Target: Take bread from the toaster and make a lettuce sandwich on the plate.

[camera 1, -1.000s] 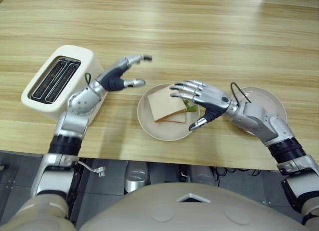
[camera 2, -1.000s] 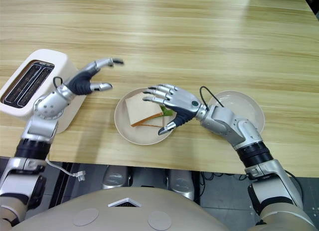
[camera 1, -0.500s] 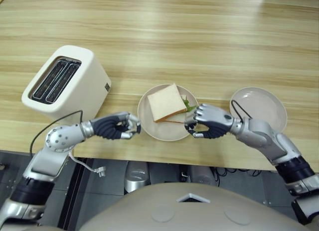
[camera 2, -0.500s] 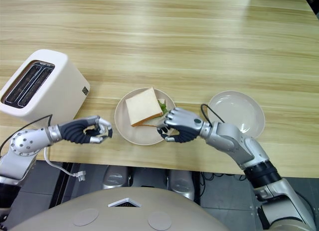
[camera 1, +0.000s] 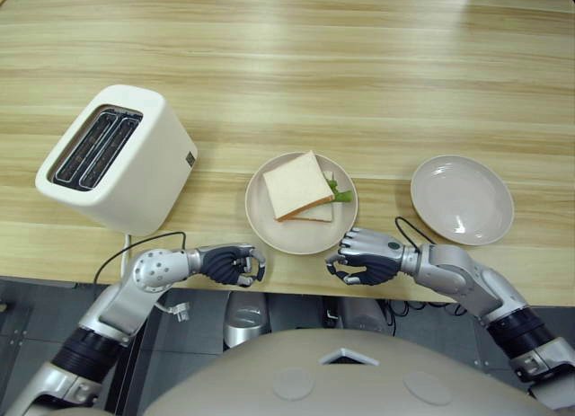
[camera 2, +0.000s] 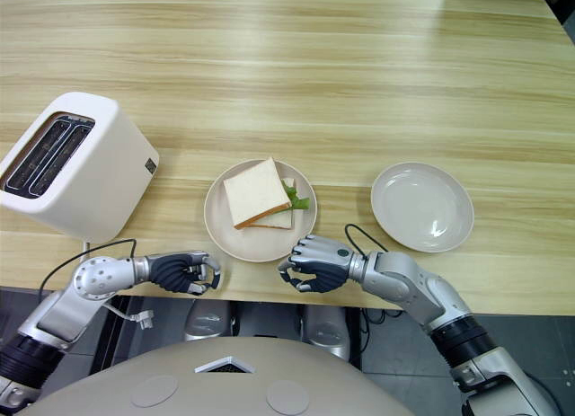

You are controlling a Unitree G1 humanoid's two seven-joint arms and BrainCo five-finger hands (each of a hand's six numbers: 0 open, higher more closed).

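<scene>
A sandwich [camera 1: 297, 187] of two white bread slices with green lettuce [camera 1: 341, 195] sticking out on its right lies on the beige plate [camera 1: 269, 232] in the middle of the table. The cream toaster [camera 1: 115, 160] stands at the left with both slots dark. My left hand [camera 1: 234, 264] sits at the table's front edge, left of and below the plate, fingers curled on nothing. My right hand [camera 1: 364, 257] is at the front edge, just right of and below the plate, also curled and holding nothing.
A second beige plate [camera 1: 461, 199] with nothing on it lies at the right. The wooden table [camera 1: 287, 66] stretches bare behind the plates. A white cable [camera 1: 135, 245] runs from the toaster's base over the front edge.
Both hands have pulled back from beside the sandwich to the table's front edge and closed from spread fingers into fists. The sandwich stays on the plate.
</scene>
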